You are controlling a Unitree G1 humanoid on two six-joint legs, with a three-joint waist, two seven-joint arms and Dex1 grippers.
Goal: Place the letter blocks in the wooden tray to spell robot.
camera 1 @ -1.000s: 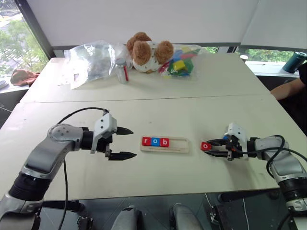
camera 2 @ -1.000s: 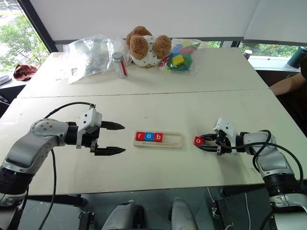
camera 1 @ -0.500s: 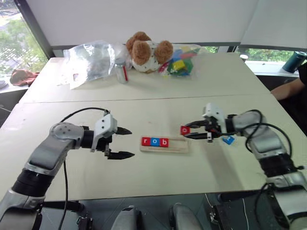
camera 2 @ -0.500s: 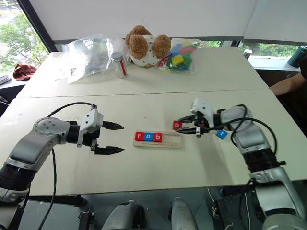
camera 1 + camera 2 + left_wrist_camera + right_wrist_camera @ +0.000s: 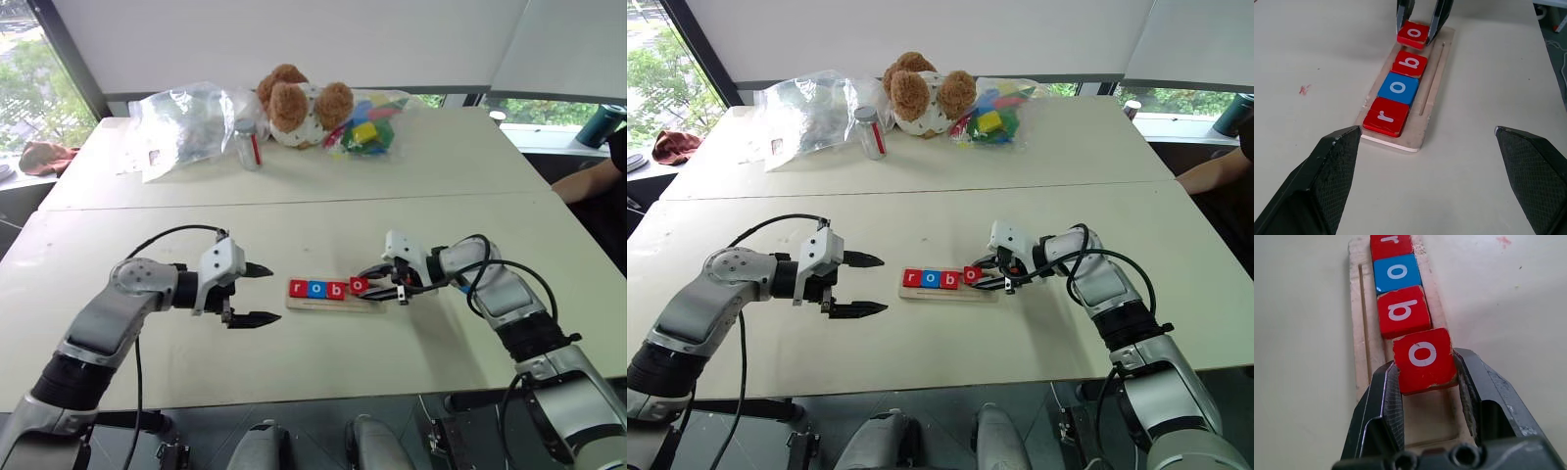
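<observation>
The wooden tray (image 5: 373, 298) lies in the middle of the near table. Three letter blocks sit in it in a row: a red r (image 5: 298, 288), a blue o (image 5: 315, 289) and a red b (image 5: 335, 290). My right gripper (image 5: 364, 286) is shut on a red o block (image 5: 1423, 358). It holds that block over the tray right beside the b, slightly tilted. Whether the block touches the tray floor I cannot tell. My left gripper (image 5: 275, 293) hovers open and empty just left of the tray, pointing along it.
On the far table stand a teddy bear (image 5: 297, 103), a clear plastic bag (image 5: 186, 122), a small jar (image 5: 249, 144) and a bag of coloured toy blocks (image 5: 367, 122). A person's arm (image 5: 588, 181) rests at the right edge, near a dark cup (image 5: 600, 125).
My right gripper has carried the red o block leftward from the open table to the tray, ending next to the b. The left gripper has stayed where it was.
</observation>
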